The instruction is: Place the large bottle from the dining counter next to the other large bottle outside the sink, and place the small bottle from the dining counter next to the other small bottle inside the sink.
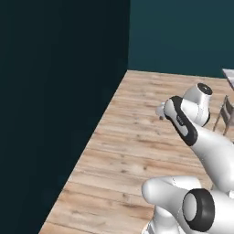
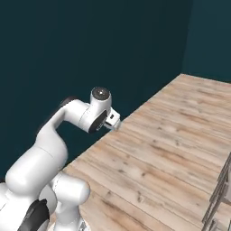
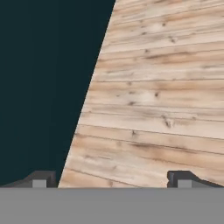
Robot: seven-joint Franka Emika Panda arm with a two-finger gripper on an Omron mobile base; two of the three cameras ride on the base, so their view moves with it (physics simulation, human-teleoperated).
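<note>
- Far left in all three views stands a dark teal wall (image 1: 59, 114), plain and flat, with no label, brand or writing on it.
- The wall meets a light wooden plank floor (image 1: 137, 137) along a straight edge; in the left base view that edge runs from the lower left up toward the back corner of the room.
- The planks' long axis lies across the room, roughly square to that wall edge, and knots and grain streaks show on them.
- In the hand view the gripper (image 3: 111, 180) looks down over the seam of wall and floor; its two dark fingertips (image 3: 181, 178) sit at the bottom, spread wide apart with bare floor between them and nothing clasped.
- The white arm (image 2: 67, 122) is folded up over the floor near the wall, its wrist end pointing toward the wall edge in the right base view.
- At the right edge of both base views stands a thin grey frame (image 2: 219, 194), perhaps a chair or stool; too little of it shows to tell.
- The bottles, their direction and any label on them cannot be told from these pictures.
</note>
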